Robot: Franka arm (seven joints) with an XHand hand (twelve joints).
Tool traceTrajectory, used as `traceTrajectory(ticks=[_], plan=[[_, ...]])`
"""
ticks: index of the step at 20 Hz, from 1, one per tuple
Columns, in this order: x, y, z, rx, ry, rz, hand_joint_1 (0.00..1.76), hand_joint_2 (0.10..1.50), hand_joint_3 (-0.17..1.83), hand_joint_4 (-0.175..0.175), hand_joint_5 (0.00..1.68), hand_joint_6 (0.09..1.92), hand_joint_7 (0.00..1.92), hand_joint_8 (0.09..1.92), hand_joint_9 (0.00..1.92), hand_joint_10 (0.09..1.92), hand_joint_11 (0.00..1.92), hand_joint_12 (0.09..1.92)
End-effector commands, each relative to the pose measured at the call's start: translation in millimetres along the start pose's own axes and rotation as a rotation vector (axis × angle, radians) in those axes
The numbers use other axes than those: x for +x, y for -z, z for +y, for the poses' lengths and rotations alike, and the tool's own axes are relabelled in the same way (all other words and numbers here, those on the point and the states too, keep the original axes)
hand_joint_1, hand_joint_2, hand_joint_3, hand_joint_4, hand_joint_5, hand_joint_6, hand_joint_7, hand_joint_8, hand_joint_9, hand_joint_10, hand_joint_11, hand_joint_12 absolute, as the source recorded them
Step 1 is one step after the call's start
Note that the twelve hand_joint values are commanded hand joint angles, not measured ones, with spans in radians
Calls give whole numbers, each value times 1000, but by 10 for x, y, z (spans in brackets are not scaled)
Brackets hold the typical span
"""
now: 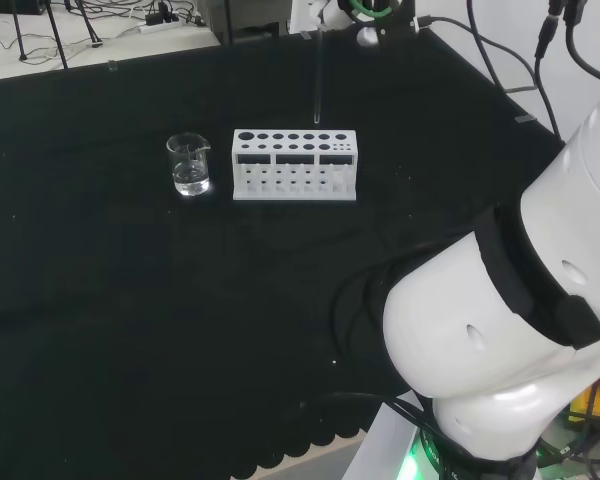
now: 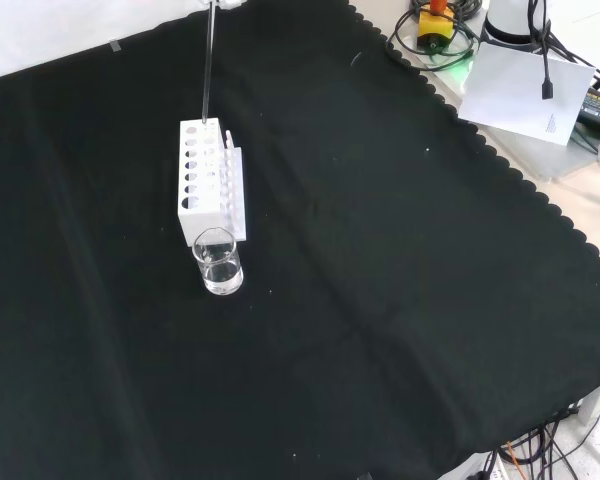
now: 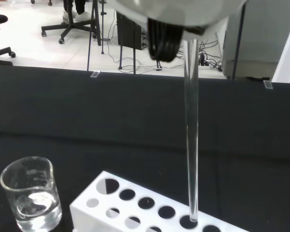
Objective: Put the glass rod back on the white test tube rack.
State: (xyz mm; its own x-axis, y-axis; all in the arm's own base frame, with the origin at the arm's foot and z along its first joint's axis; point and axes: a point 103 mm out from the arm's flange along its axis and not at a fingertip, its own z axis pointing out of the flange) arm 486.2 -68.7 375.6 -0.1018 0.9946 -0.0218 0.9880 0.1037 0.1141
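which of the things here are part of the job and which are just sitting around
Part of the job:
- glass rod, upright, its lower tip at a hole in the rack
- white rack
- hand, holding the rod near its top end

Just sitting around:
- small glass beaker beside the rack, with some clear liquid in it

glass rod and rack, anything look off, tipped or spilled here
Nothing stands out. The glass rod hangs nearly upright with its lower tip at a hole near one end of the white rack. The rack stands level on the black cloth, and the beaker beside it is upright, with no spill visible.
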Motion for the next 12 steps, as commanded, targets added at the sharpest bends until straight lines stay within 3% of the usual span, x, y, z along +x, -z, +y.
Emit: traceTrajectory(ticks=[1, 12], plan=[[-48, -106, -101, 35, -18, -22, 1311, 681, 743, -175, 1095, 737, 1190, 1145, 1710, 855, 1680, 781], [-156, -370, -46, 42, -35, 14, 1311, 681, 743, -175, 1095, 736, 1190, 1145, 1710, 855, 1680, 781]])
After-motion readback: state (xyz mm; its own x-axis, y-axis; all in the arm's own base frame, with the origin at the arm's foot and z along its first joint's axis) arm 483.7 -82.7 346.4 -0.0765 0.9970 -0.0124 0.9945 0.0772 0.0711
